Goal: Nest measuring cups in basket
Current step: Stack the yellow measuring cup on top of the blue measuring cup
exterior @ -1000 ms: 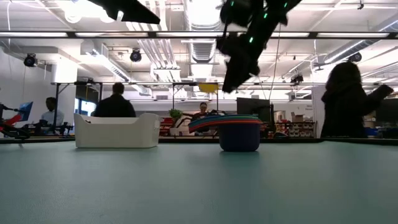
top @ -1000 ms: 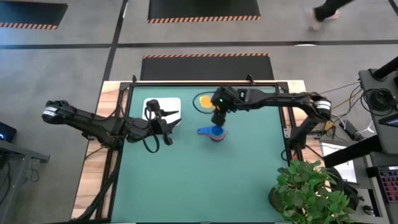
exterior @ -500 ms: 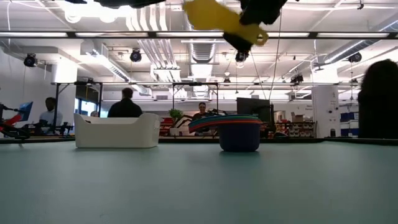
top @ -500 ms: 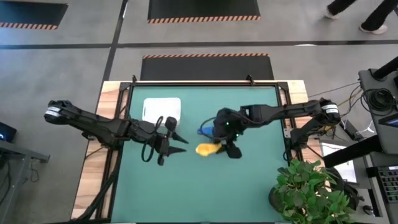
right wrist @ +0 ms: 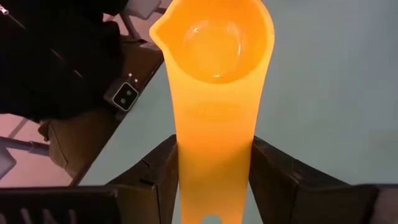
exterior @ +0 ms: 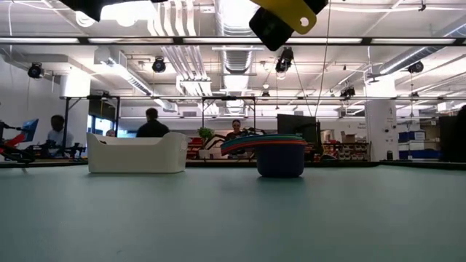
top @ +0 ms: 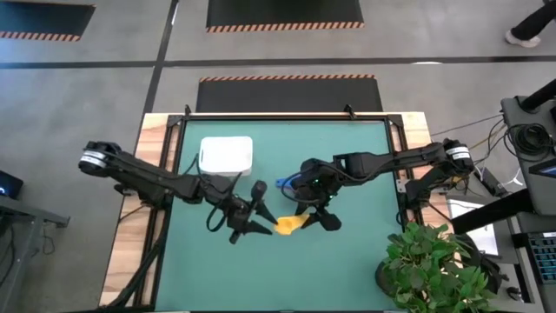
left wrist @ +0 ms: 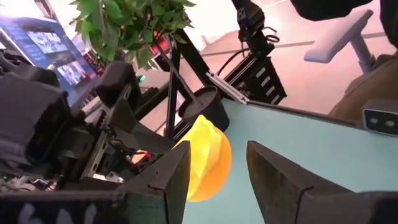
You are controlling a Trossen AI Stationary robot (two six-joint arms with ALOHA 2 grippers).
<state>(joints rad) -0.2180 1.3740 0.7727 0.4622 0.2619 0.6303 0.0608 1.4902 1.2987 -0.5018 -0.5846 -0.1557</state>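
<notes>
Table (top: 347, 261) green, plant (top: 434, 265) at near right corner. Basket (top: 226, 155) far left, nothing in it that I can see. Cup stack (exterior: 271, 149) mid-table, mostly hidden under right arm from above. Right gripper (top: 314, 214) clamps yellow cup (top: 289, 224) by handle, raised. Left gripper (top: 257, 218) spread wide, fingers either side of the cup's bowl, not touching.

Yellow cup (top: 289, 224) carried fwd off stack by right gripper (top: 304, 220), left gripper (top: 262, 223) moved in beside it, fingers apart.
</notes>
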